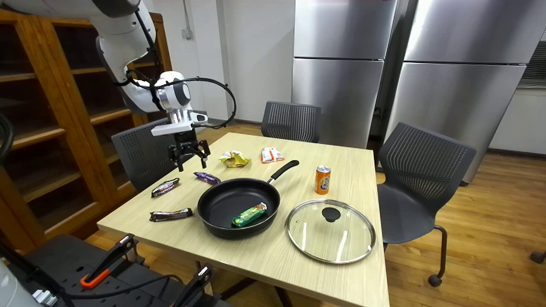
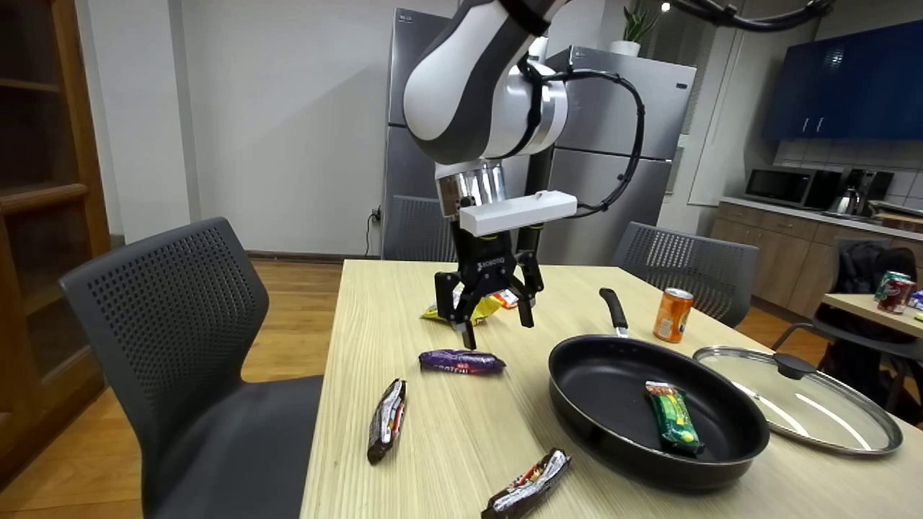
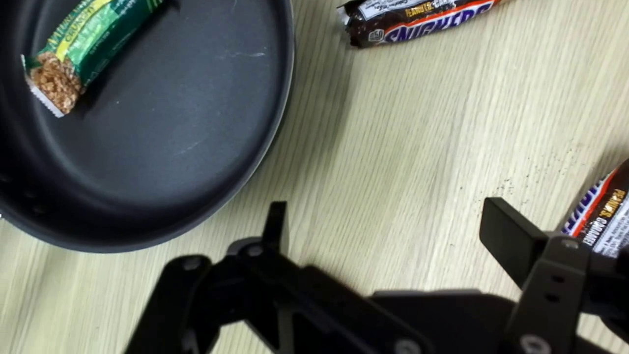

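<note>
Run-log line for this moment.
gripper: open, empty, above table | green bar: in pan | purple bar: on table | lid: beside pan

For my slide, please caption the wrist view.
Open fingers above the table; a green bar lies in the pan, two Snickers outside.

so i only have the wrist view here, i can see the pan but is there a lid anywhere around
Observer: Yes, a glass lid with a black knob lies on the table beside the pan.
Operator: ok and is there anything close to the end effector that my picture misses
Observer: Yes, both exterior views show a purple wrapped bar lying on the table close to the end effector's tips.
</note>
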`<state>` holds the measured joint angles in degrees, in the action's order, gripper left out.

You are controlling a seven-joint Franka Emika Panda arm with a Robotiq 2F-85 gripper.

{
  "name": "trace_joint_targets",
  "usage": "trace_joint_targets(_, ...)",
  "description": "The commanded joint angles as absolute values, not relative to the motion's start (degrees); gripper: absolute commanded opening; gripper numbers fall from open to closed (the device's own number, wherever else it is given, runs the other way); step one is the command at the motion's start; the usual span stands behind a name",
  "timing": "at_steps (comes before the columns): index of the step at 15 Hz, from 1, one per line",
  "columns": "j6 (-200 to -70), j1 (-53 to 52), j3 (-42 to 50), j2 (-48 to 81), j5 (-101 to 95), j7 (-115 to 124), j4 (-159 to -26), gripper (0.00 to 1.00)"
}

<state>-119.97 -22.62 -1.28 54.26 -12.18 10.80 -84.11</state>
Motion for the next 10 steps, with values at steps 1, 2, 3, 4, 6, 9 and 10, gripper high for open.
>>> trace_joint_targets(1,-115.2,-22.4,-1.3,58.6,-15.1,6.5,-76.2,1.00)
trace_joint_targets(2,-115.0,-22.1,-1.4,59.4,-15.6,5.2,-75.0,1.00)
trace_joint_targets(3,-114.9,-22.0,-1.4,60.0,-16.0,3.9,-73.9,1.00)
trace_joint_targets(4,-114.7,-21.9,-1.4,60.6,-16.3,3.0,-72.9,1.00)
trace_joint_targets(6,-117.3,-21.9,-1.5,59.2,-15.6,5.1,-76.3,1.00)
trace_joint_targets(9,-116.6,-21.9,-1.4,60.3,-15.7,4.2,-74.5,1.00)
trace_joint_targets(10,-116.5,-21.9,-1.4,60.4,-15.7,4.1,-74.3,1.00)
